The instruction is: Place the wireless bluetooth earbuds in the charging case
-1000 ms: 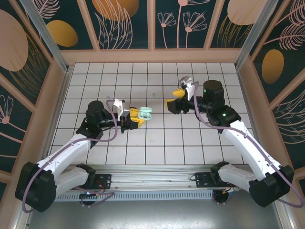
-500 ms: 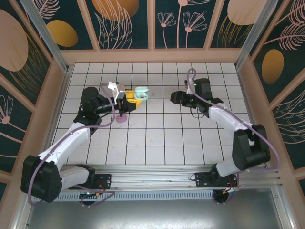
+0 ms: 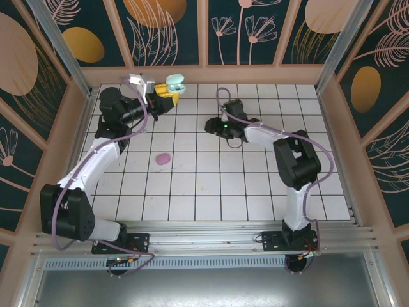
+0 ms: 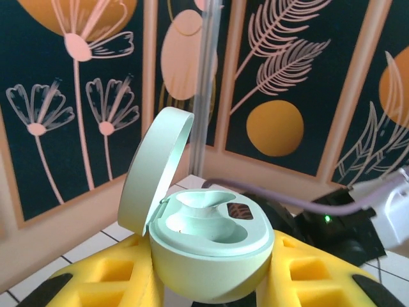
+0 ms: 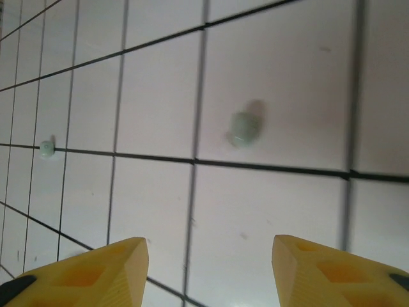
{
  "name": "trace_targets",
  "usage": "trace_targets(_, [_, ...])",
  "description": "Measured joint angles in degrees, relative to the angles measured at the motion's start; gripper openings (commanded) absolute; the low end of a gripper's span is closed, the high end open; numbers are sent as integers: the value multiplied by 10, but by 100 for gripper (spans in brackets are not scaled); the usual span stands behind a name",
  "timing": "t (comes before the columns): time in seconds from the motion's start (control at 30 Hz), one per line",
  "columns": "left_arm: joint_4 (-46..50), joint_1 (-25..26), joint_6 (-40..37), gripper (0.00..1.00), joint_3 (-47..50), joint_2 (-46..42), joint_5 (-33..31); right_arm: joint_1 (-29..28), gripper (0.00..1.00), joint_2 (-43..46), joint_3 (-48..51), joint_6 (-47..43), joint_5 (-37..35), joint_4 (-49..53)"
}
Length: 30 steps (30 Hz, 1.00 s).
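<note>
Case point(image 4: 208, 236) in left end effector point(image 4: 211, 275)

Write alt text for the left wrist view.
A pale mint charging case, lid open and wells apparently empty, is clamped in the left gripper between yellow jaws. Behind it are dark wall panels painted with pink and orange plants, and part of a black arm with a green light.

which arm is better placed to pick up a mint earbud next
Right. The right gripper is open over the tiles with a mint earbud lying ahead of its fingers. The left gripper is shut on the open charging case.
</note>
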State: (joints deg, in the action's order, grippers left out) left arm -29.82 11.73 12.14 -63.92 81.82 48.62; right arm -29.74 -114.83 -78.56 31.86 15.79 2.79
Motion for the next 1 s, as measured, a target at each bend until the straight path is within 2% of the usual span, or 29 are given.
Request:
trace_targets(0.27, [0,-24,3,0,-54,52,-31,-106,33,-127,-212,3,-50,13])
trace_targets(0.67, [1,-36,-1,0,-60,87,-80,-174,32,-332,-513,55,-115,64])
trace_targets(0.77, [1,-36,-2,0,-61,90,-87,-188,32,-367,-555,72,-136,67])
trace_targets(1.0, [1,-36,-5,0,-61,99,-87,-214,32,-410,-585,108,-181,52])
